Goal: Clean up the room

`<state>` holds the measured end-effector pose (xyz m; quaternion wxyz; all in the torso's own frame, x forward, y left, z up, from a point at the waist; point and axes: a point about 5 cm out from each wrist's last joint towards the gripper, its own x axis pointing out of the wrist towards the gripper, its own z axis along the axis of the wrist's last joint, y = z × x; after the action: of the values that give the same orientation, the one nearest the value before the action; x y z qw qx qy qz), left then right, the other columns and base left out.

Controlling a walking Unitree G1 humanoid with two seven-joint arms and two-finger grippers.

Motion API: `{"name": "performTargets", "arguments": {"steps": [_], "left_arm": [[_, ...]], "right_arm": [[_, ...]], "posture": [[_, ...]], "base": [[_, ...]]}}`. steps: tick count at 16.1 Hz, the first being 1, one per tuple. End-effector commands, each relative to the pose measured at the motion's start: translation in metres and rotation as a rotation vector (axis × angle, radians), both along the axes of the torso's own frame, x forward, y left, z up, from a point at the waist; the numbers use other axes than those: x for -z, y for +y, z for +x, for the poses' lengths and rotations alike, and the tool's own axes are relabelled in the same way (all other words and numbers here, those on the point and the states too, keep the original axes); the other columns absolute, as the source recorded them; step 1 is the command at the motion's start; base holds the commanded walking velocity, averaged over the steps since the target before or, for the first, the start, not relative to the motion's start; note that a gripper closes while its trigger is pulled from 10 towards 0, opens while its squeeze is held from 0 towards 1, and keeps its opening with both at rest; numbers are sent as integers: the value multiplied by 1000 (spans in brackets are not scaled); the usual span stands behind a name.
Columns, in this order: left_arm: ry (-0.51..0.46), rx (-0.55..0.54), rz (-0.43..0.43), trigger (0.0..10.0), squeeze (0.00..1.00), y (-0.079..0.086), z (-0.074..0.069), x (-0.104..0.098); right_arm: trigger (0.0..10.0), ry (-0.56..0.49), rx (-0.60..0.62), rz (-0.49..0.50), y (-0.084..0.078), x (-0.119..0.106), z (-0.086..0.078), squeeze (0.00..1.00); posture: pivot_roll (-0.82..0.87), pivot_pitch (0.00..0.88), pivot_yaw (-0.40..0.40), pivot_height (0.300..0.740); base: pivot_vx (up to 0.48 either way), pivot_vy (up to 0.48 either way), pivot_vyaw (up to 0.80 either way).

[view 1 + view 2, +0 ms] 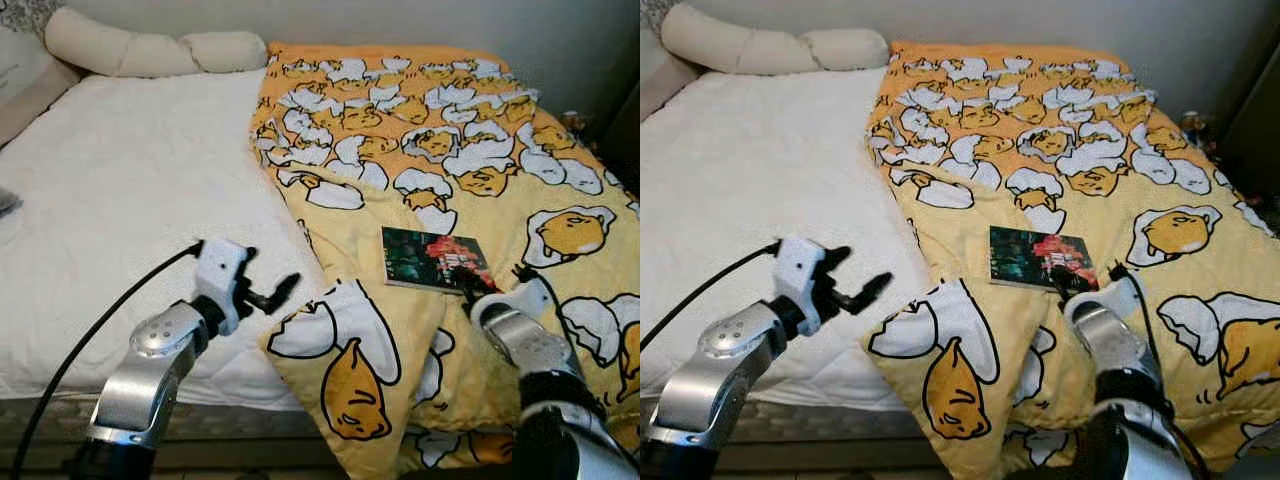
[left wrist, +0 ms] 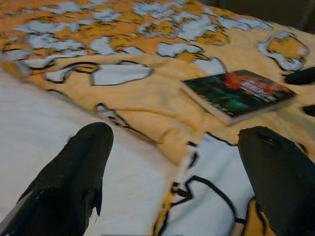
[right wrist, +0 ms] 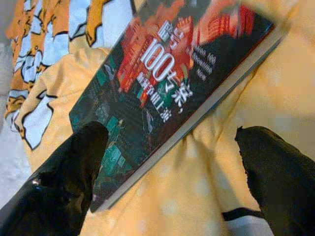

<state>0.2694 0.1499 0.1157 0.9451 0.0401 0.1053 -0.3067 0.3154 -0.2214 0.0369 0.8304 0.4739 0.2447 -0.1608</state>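
Note:
A dark paperback book (image 1: 435,258) with red and green cover art lies flat on the yellow egg-print blanket (image 1: 420,130), which covers the right half of the bed. My right gripper (image 1: 478,292) is open just at the book's near right corner. In the right wrist view the book (image 3: 167,83) lies between and just ahead of the two spread fingers (image 3: 74,177). Over the blanket's folded near-left edge hovers my left gripper (image 1: 270,278), open and holding nothing. The left wrist view shows the book (image 2: 236,93) lying farther off past its fingers.
The bed's left half is bare white mattress (image 1: 120,170). Cream pillows (image 1: 150,50) lie along the headboard wall. A grey object (image 1: 6,201) sits at the far left edge. Dark furniture (image 1: 625,130) stands right of the bed. A black cable (image 1: 90,335) trails from the left arm.

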Motion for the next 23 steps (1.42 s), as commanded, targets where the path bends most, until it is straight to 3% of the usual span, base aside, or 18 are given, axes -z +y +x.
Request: {"name": "performTargets", "arguments": {"steps": [1, 3, 4, 5, 6, 12, 17, 19, 23], "left_arm": [[-11, 66, 26, 10000, 0, -2, 1, -9], [-9, 97, 42, 10000, 0, -2, -1, -13], [-2, 122, 57, 10000, 0, 0, -4, -15], [5, 143, 72, 10000, 0, 1, -7, -17], [7, 151, 78, 10000, 0, 3, -9, -19], [9, 164, 60, 10000, 0, 9, -29, -38], [-20, 152, 31, 10000, 0, 6, -36, -52], [-19, 151, 31, 10000, 0, 6, -38, -54], [12, 156, 58, 10000, 0, 8, -56, -53]], "right_arm": [[10000, -25, 55, 63, 1, -3, 7, 1000], [10000, -44, 94, 136, 4, -6, 13, 1000], [10000, -56, 113, 186, 7, -7, 17, 933], [10000, -55, 115, 197, 10, -9, 20, 255], [10000, -53, 115, 197, 11, -10, 21, 0], [10000, -66, 210, 212, -3, -16, 26, 0], [10000, -147, 351, 244, -22, -27, 29, 0], [10000, -155, 378, 258, -25, -27, 28, 0], [10000, -145, 366, 311, -16, -24, 29, 0]], "posture": [[85, 0, 43, 740], [104, 0, 54, 740], [116, 0, 64, 740], [128, 0, 68, 740], [138, 0, 70, 740], [182, 85, 90, 740], [208, 134, 100, 740], [216, 145, 99, 740], [250, 188, 95, 740]], "base": [[0, 0, 0], [0, 0, 0], [0, 0, 0], [0, 0, 0], [0, 0, 0], [0, 0, 0], [0, 0, 0], [0, 0, 0], [0, 0, 0]]}}
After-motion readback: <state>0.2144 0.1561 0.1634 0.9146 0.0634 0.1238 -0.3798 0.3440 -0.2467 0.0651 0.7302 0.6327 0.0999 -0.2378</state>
